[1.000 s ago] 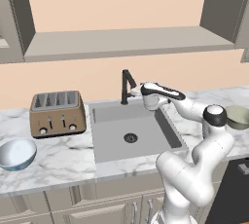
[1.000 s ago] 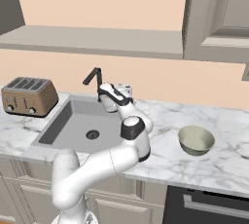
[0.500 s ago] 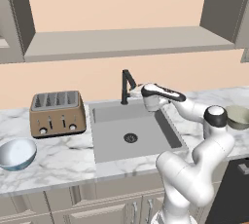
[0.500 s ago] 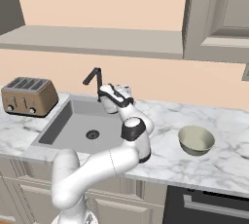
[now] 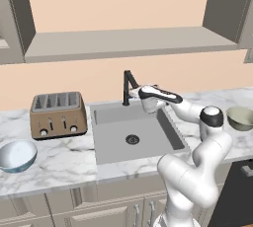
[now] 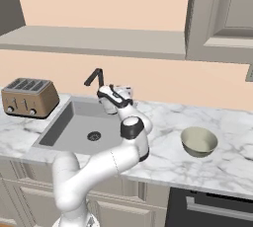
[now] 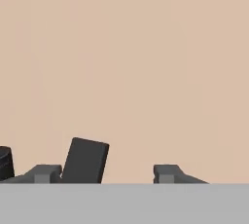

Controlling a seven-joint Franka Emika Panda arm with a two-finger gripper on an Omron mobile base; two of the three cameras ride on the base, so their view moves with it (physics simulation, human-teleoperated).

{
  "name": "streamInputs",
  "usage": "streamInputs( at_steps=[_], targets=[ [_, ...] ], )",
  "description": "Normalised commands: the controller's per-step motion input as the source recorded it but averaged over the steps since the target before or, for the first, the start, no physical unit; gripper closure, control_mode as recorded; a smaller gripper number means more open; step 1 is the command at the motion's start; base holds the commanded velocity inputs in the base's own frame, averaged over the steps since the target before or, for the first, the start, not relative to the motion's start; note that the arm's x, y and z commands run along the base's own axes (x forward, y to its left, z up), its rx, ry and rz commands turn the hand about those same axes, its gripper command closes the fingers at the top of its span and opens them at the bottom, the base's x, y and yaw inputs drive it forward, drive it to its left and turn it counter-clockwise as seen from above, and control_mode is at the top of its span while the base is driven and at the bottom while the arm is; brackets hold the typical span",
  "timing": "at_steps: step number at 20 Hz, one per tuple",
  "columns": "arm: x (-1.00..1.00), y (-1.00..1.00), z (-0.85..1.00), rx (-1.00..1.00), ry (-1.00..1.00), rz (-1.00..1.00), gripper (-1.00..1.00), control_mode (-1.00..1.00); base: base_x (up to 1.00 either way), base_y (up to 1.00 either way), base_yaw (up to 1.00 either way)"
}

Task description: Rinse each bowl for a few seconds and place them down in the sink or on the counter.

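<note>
My pincer (image 7: pixel 104 173) hangs at the back of the sink (image 5: pixel 136 134), right by the black faucet (image 5: pixel 129 86); its fingers stand apart around a dark faucet part, touching or not I cannot tell. The light blue bowl (image 5: pixel 16 155) sits far left on the worktop (image 5: pixel 54 164) beyond the toaster (image 5: pixel 57 114), the olive-beige bowl (image 6: pixel 198 141) to the right.

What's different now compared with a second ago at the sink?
Little. The gripper has shifted a little to the left, toward the faucet, with no clear change in its jaws. Both bowls, the blue one and the olive one, the toaster and the sink stayed put.
</note>
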Motion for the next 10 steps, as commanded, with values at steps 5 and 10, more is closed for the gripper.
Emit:
streamInputs(
  at_steps=[5, 10],
  targets=[
    [0.61, 0.11, -0.07, 0.0, 0.05, -0.08, -1.0, -1.0, 0.0, 0.0, 0.0],
    [0.2, -0.07, -0.07, 0.01, 0.08, -0.09, -1.0, -1.0, 0.0, 0.0, 0.0]
  ],
)
